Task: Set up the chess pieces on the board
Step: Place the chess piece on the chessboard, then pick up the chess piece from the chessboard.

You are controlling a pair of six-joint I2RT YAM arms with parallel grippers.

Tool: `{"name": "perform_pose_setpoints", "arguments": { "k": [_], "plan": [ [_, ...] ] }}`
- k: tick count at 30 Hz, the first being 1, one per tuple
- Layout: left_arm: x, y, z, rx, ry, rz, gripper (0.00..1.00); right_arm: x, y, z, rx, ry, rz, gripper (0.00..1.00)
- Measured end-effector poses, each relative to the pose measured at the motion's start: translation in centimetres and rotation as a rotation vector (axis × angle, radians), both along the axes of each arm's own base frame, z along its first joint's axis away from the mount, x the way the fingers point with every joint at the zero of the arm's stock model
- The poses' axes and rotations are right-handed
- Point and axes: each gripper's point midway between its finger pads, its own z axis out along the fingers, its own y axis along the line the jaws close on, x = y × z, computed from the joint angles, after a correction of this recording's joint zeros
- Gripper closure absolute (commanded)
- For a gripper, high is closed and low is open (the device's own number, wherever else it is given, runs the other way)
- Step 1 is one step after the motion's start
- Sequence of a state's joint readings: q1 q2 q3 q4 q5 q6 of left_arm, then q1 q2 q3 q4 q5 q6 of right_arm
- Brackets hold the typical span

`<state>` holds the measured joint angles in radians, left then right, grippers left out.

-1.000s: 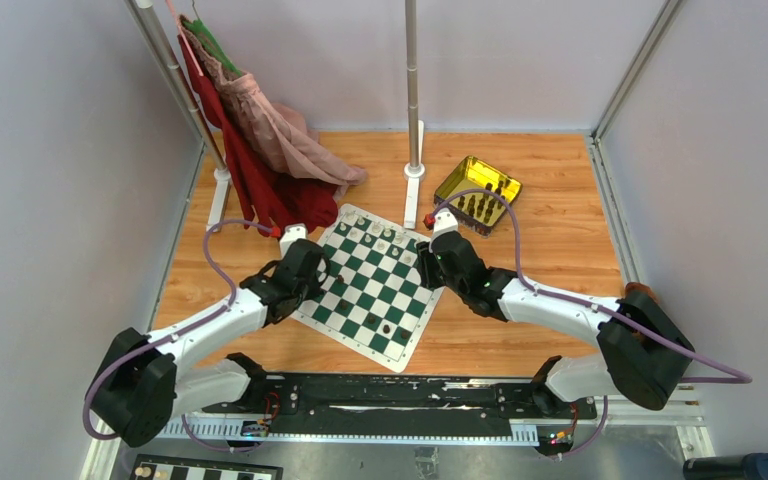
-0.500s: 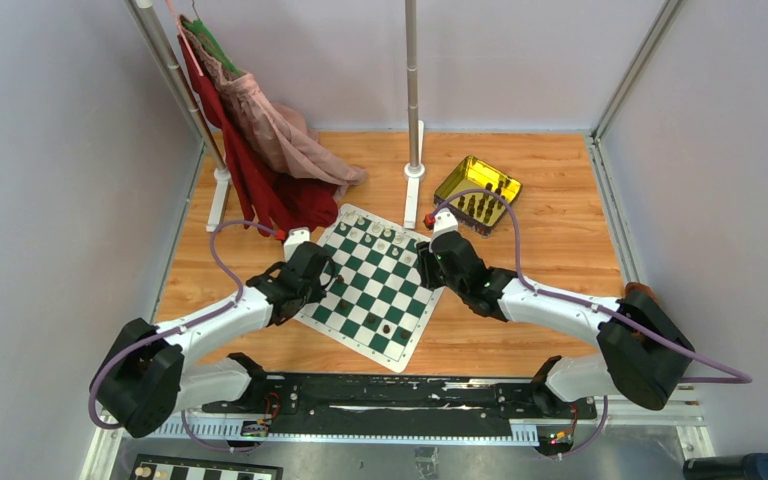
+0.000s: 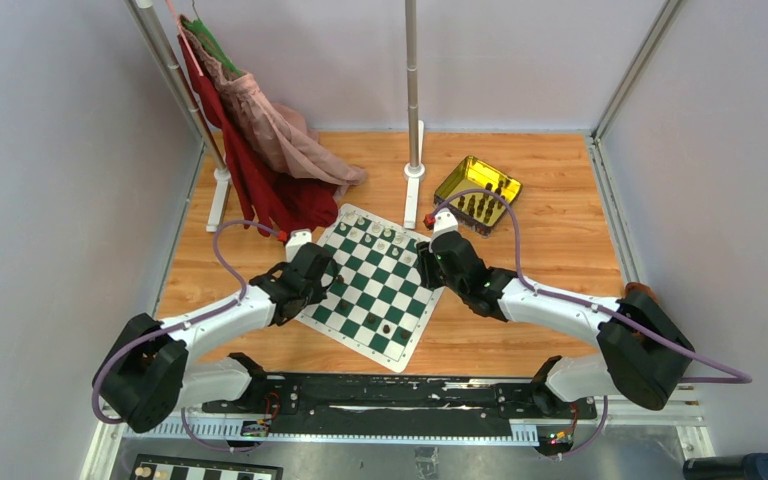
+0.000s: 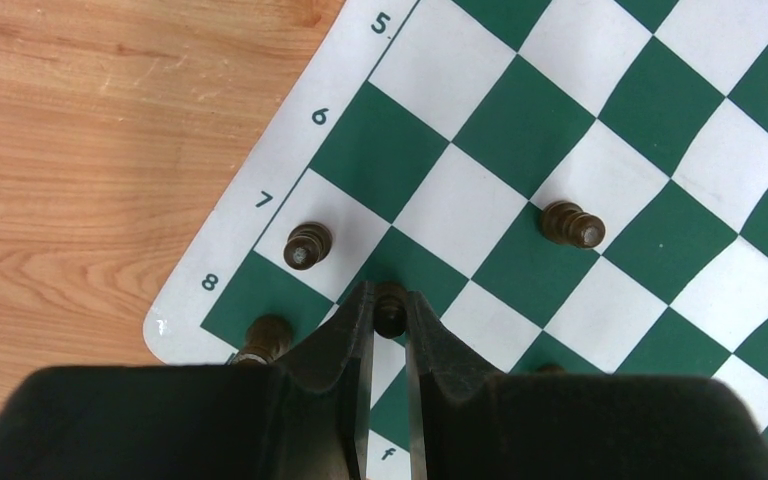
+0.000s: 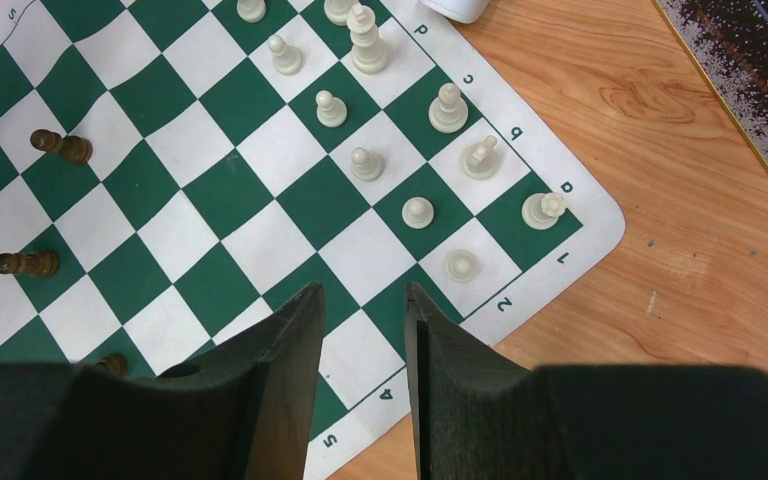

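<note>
Top view: the flat green-and-white checked board [image 3: 360,287] lies skewed on the wood-grain desk [image 3: 550,215]. The left end effector [image 3: 330,280] and right end effector [image 3: 426,262] hang over opposite edges.

Left wrist: the left end effector [image 4: 390,303] is clamped on a turned dark piece [image 4: 390,320] by border marks 7, 8 and f.

Right wrist: the right end effector [image 5: 363,295] gapes empty above the border's 4. Glossy cream pieces [image 5: 417,211] stand beyond, along a–d.
</note>
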<state>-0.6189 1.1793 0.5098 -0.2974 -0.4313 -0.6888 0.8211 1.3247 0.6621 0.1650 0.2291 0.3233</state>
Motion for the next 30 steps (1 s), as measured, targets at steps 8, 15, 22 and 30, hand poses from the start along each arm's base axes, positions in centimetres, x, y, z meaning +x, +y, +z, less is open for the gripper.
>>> {"name": "perform_pose_setpoints", "arguments": {
  "k": [8,15,22,30],
  "plan": [
    [-0.1,-0.1,-0.2,0.005,0.006,-0.003,0.67,0.0,0.0,0.0,0.0,0.0,0.0,0.6],
    [0.1,-0.1,0.2,0.01,-0.001,0.002,0.65,0.0,0.0,0.0,-0.001,0.0,0.0,0.6],
    [0.6,-0.2,1.8,0.012,-0.027,0.004,0.61,0.0,0.0,0.0,-0.001,0.0,0.0,0.6],
    [2.1,-1.6,5.7,0.01,-0.1,-0.054,0.41,0.0,0.0,0.0,0.0,0.0,0.0,0.6]
  ]
}}
